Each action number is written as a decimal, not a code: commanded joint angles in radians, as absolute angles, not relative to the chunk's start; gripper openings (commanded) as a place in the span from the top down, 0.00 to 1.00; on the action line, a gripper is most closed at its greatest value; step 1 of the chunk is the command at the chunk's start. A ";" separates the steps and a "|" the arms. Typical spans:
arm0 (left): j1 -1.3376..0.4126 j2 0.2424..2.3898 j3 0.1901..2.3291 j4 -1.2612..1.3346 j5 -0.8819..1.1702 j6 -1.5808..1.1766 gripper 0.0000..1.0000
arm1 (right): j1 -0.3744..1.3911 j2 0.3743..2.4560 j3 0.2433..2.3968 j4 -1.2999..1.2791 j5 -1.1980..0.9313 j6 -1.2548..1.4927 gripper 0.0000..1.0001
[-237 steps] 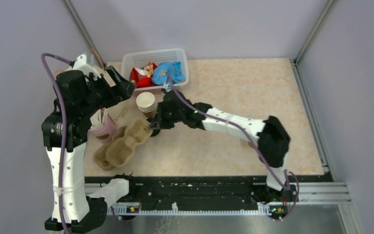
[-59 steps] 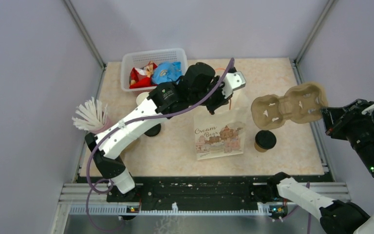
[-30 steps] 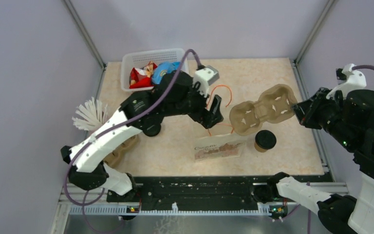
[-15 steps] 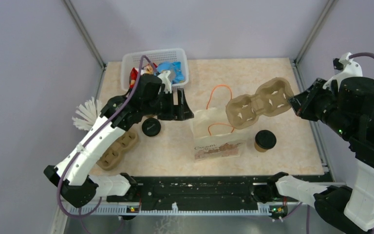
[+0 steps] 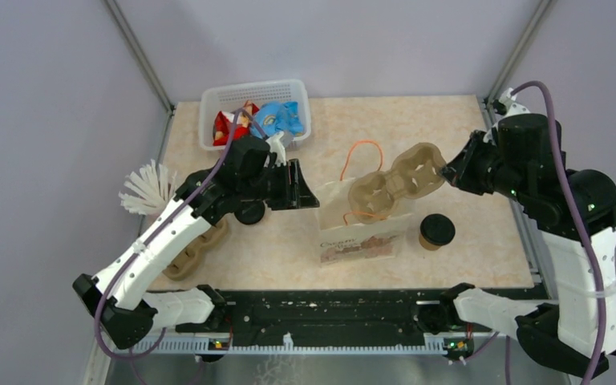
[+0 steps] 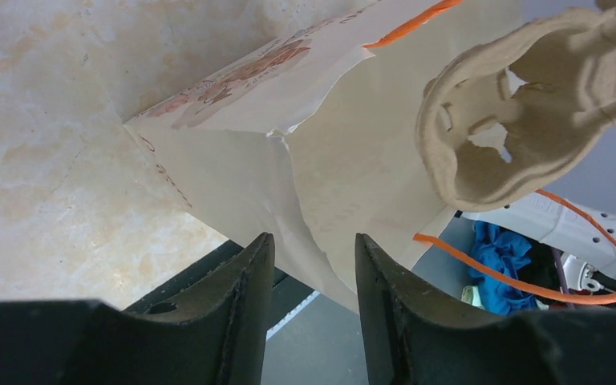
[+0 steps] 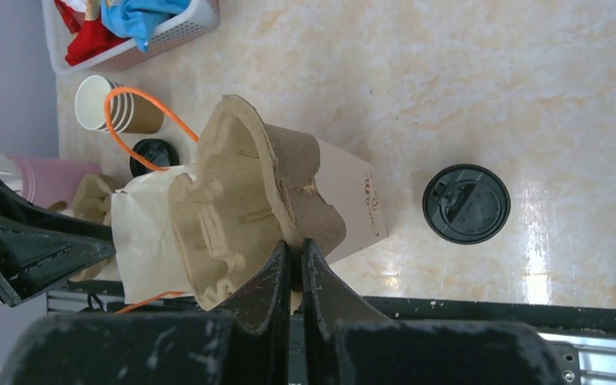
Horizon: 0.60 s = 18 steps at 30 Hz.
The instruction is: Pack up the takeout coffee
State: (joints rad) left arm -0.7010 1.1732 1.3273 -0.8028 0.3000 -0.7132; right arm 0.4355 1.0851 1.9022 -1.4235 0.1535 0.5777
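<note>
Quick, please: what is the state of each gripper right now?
Left gripper: open, at the edge of the paper bag.
Right gripper: closed, holding the cup carrier.

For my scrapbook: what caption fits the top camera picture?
Right jaws hold a cup carrier at the open paper bag; takeout coffee stands beside it.

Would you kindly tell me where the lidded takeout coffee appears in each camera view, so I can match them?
Top external: the takeout coffee stands lower centre-right, right of the paper bag.
Left wrist: not in view; the paper bag fills the middle.
Right wrist: right of centre, right of the paper bag and the cup carrier held by the right claw.
Shared landmark: the paper bag with orange handles.
</note>
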 commanded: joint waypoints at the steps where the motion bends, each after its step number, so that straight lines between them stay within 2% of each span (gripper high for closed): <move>1: -0.699 1.153 1.312 -0.720 0.348 -0.741 0.54 | 0.429 1.068 1.873 -1.323 0.121 0.642 1.00; 8: -0.699 1.139 1.250 -0.670 0.379 -0.780 0.64 | 0.527 1.093 1.840 -1.317 0.237 0.711 1.00; 15: -0.700 1.140 1.250 -0.665 0.371 -0.788 0.68 | 0.903 1.171 1.863 -1.410 0.577 0.937 1.00; 18: -0.699 1.136 1.251 -0.669 0.363 -0.787 0.69 | 0.996 1.206 1.862 -1.464 0.674 1.036 1.00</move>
